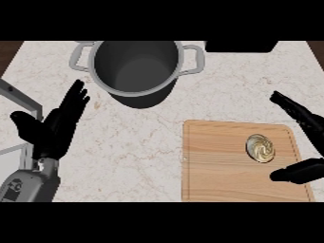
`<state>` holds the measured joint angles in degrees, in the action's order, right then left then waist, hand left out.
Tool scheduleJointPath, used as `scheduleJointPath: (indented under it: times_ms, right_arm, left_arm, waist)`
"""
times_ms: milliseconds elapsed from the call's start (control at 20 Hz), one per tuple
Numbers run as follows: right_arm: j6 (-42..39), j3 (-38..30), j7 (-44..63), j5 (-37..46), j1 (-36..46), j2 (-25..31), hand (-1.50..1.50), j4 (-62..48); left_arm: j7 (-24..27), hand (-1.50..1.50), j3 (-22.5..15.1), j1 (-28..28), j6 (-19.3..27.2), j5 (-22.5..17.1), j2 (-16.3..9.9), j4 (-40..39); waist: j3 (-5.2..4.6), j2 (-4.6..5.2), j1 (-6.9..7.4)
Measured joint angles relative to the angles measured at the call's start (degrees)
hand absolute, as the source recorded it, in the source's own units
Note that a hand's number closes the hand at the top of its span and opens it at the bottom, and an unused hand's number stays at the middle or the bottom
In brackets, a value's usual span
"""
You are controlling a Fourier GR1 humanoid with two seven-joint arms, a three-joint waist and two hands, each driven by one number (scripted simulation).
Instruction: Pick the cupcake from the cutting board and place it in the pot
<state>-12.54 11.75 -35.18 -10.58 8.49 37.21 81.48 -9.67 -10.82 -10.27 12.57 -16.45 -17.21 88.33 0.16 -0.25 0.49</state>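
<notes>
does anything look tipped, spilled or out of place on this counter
The cupcake looks tipped over. The grey metal pot stands upright and empty, the small swirl-topped cupcake lies on its side on the rectangular wooden cutting board, and no spill shows on the pale marble counter.

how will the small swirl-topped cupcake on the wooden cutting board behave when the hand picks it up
The small swirl-topped cupcake looks little beside the open right hand, so it is probably light. Its swirled top likely squashes or smears if pinched. It lies on its side on the wooden cutting board, so a sideways nudge may roll it.
</notes>
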Motion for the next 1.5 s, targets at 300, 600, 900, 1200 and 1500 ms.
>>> scheduleJointPath:
  times_ms: [300,600,900,1200,1500]
  right_arm:
    - [-3.7,-5.5,-11.0,5.5,-1.9,9.9,-1.50,-2.3]
    - [-6.5,-9.0,-9.2,10.0,-2.9,21.0,-1.50,0.6]
    - [-11.4,-8.7,0.9,13.2,-1.7,26.8,-1.50,7.0]
    - [-15.7,-6.2,15.5,14.8,1.3,25.2,-1.50,12.9]
    - [-18.9,-4.4,22.2,19.6,2.7,20.8,-1.50,13.6]
  left_arm:
    - [-3.8,0.00,-0.3,0.4,2.4,1.1,0.6,3.7]
    - [-5.4,0.00,-0.1,0.8,2.7,1.6,0.7,5.2]
    - [-4.4,0.00,-0.7,3.4,2.7,2.7,1.7,6.6]
    - [-6.6,0.00,0.7,2.2,2.0,2.7,1.5,7.4]
    - [-6.9,0.00,2.1,0.9,1.1,3.6,2.6,6.3]
  waist:
    - [-0.08,0.06,-0.56]
    - [-0.18,0.03,-0.90]
    - [-0.24,0.07,-0.66]
    - [-0.22,0.18,-0.35]
    - [-0.20,0.24,-0.37]
